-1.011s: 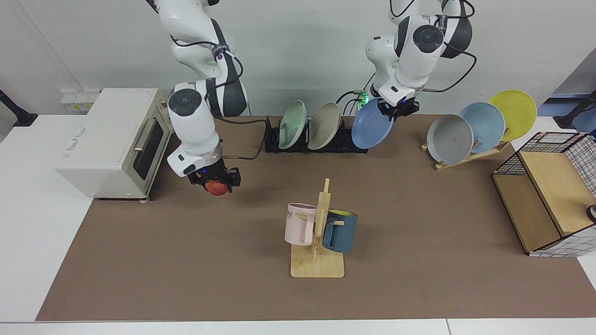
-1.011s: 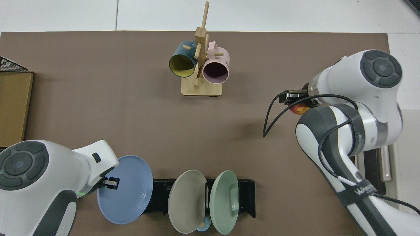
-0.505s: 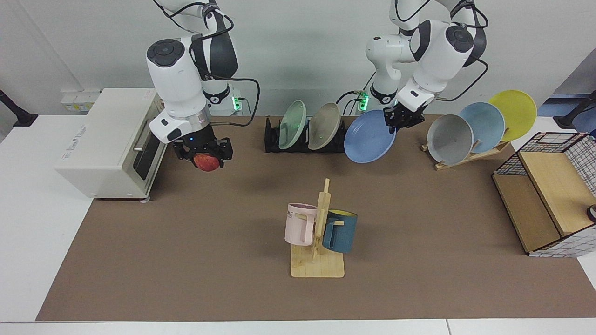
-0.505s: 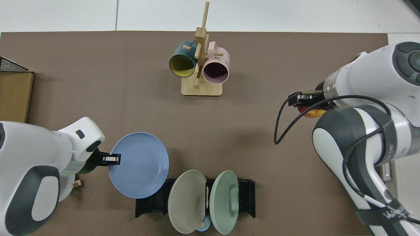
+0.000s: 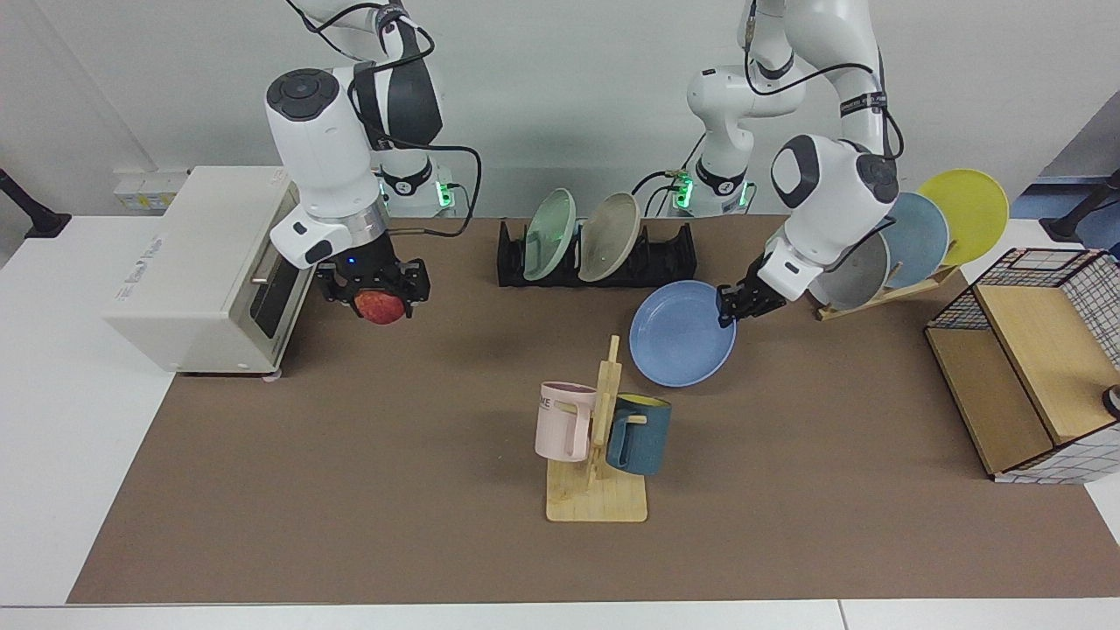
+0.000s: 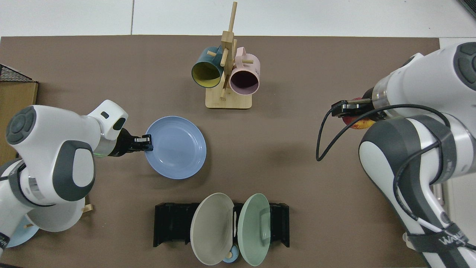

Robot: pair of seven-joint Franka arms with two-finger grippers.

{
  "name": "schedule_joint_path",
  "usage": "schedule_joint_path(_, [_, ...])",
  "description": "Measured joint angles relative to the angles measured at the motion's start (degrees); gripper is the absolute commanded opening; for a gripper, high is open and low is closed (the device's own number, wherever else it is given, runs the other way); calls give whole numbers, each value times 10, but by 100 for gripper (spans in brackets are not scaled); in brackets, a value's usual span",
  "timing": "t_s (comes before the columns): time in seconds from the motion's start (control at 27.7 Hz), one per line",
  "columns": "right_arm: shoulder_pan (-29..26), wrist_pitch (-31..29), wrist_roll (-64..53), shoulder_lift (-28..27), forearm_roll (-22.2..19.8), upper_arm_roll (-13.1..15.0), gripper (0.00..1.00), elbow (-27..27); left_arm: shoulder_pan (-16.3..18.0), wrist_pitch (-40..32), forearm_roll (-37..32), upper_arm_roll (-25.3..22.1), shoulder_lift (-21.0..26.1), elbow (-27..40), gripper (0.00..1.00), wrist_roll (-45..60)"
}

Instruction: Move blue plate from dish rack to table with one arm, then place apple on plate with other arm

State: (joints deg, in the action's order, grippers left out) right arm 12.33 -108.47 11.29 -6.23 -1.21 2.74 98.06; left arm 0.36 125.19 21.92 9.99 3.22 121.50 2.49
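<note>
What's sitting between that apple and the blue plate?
Nothing: in the top view only bare brown mat separates the apple from the blue plate.

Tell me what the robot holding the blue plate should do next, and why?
Probably lower it flat onto the table mat and let go. The left gripper pinches the blue plate by its rim, already clear of the dish rack, while the right gripper waits holding the apple.

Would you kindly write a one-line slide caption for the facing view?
Left hand holds the round periwinkle-blue plate low over the brown mat; right hand holds the red apple aloft.
</note>
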Motion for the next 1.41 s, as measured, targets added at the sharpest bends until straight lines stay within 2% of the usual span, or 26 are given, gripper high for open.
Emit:
schedule_joint_path(0.14, [-12,14,-21,-2,-5,1,0,-16,0,44,17,27,34,-11,0,0])
schedule_joint_path(0.29, [-18,41,-40,-2,-5,1,0,-30,-1,62,25,60,44,-16,0,7])
schedule_joint_path(0.32, [-18,45,-41,-2,-5,1,0,-33,-1,67,25,67,45,-16,2,12])
schedule_joint_path(0.4, [-18,51,-41,-2,-5,0,0,-37,-1,76,25,80,45,-16,17,27])
schedule_joint_path(0.58, [-13,70,-41,-1,-5,-2,0,-42,-1,98,25,111,47,-15,34,73])
schedule_joint_path(0.72, [-9,73,-41,-1,-5,-6,0,-42,-2,106,25,126,49,-15,38,88])
schedule_joint_path(1.05, [-4,73,-38,1,11,-12,0,-42,-1,103,7,126,49,-16,38,90])
schedule_joint_path(1.12, [5,73,-26,2,14,-13,0,-41,0,85,-28,122,46,-21,39,90])
schedule_joint_path(1.16, [12,73,-17,2,14,-13,0,-40,0,68,-51,118,43,-26,47,90])
schedule_joint_path(1.23, [29,72,5,2,14,-14,0,-39,0,20,-96,104,35,-45,69,90])
schedule_joint_path(1.26, [38,70,14,2,14,-14,0,-38,0,-7,-114,96,30,-57,75,90])
schedule_joint_path(1.41, [67,62,52,-2,14,-15,0,-35,1,-129,-167,63,6,-116,81,66])
